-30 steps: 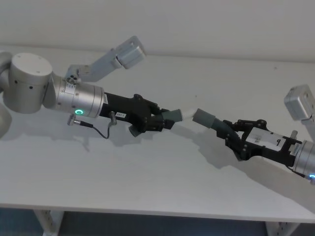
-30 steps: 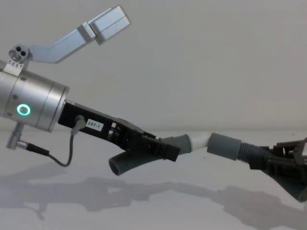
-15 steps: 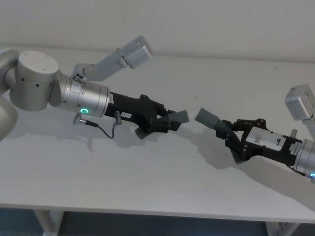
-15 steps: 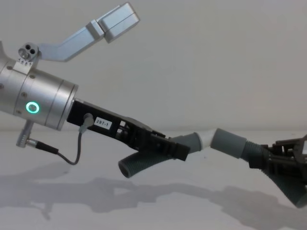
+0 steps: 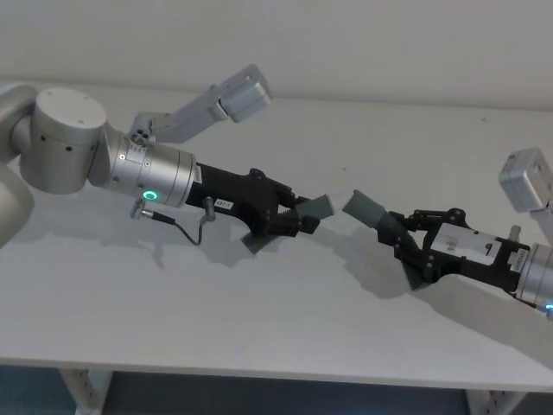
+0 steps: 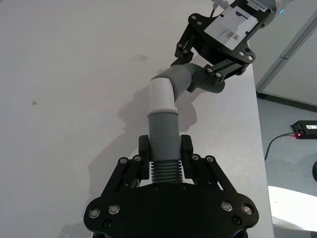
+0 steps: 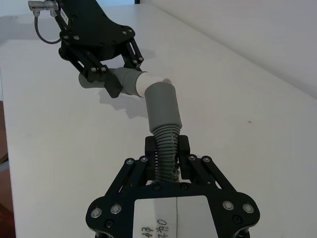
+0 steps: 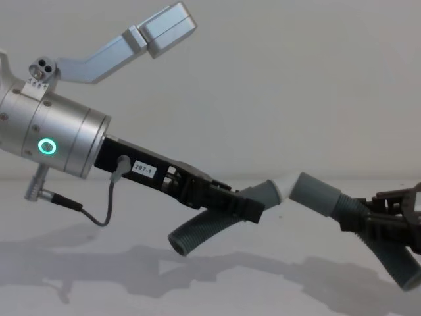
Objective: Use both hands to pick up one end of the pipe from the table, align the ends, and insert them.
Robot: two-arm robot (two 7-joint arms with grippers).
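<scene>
While both pieces hang above the plain matte white table (image 5: 285, 337), clear of its surface and over its middle stretch, the entries read as follows. Item one: left black two-fingered plastic gripper (image 6: 166, 166), on a silver cylindrical wrist with a glowing green ring (image 8: 46, 146), fingers closed round the rib-side end of the smooth grey cuff of the left dark-grey corrugated hose piece (image 8: 204, 232); that piece's smooth grey cuff with whitish narrow tip (image 6: 161, 101) points toward the other arm, its open ribbed end drooping toward the table. Item two: right black two-fingered plastic gripper (image 7: 167, 153), reaching in from the table's right edge, fingers closed round the ribs of the right dark-grey corrugated hose piece (image 7: 166, 144), whose wider grey cylindrical sleeve (image 7: 162, 105) faces the whitish tip. Condition: tip and sleeve mouth meet or nearly meet at an angle rather than in line; both wrist views show a distinct bend at the junction, while the chest view suggests a slight gap, so actual contact cannot be confirmed. Insertion not yet achieved. Risks noted: pushing together while the axes are crooked would likely jam the tip against the sleeve rim, flex the pliable ribbed sections, or let a piece twist or slip within its grip; correcting the angle first appears necessary.
</scene>
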